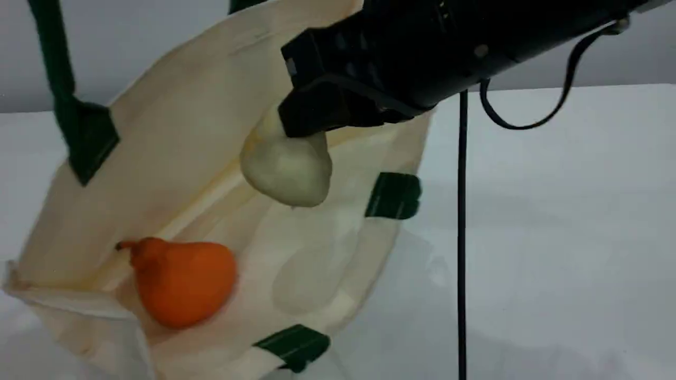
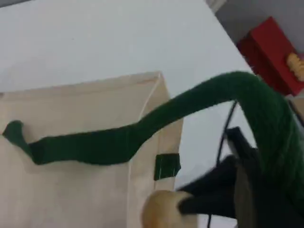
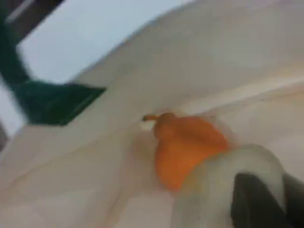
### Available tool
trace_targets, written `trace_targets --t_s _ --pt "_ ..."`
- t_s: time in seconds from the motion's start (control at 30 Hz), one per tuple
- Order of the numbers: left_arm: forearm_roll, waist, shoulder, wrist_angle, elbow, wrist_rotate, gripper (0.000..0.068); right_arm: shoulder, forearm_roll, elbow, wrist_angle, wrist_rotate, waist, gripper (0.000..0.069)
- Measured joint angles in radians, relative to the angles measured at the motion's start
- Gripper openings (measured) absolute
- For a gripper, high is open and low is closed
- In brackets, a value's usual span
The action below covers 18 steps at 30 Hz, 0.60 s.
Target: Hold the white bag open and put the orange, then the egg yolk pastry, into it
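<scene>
The right hand (image 1: pixel 303 119), angled in from the upper right, grips the egg yolk pastry (image 1: pixel 285 171), which hangs just under its fingers at centre frame over the open white bag (image 1: pixel 185 148) on the surface (image 1: pixel 554 211). The orange (image 1: pixel 182 282) lies inside the bag at lower left, well apart from that hand. The left hand, beyond the top edge, is closed on the green strap handle (image 1: pixel 55 58) rising at upper left.

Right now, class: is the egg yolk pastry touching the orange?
Apart. Scene view: the egg yolk pastry hangs in the right gripper's fingers, with a clear gap down to the orange.
</scene>
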Motion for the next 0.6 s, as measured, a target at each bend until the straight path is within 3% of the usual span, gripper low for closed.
trace_targets --t_s 0.6 --pt "-0.07 0.0 0.0 0.037 0.0 0.022 0.007 0.3 -0.001 -0.199 -0.09 0.051 0.0 0.0048"
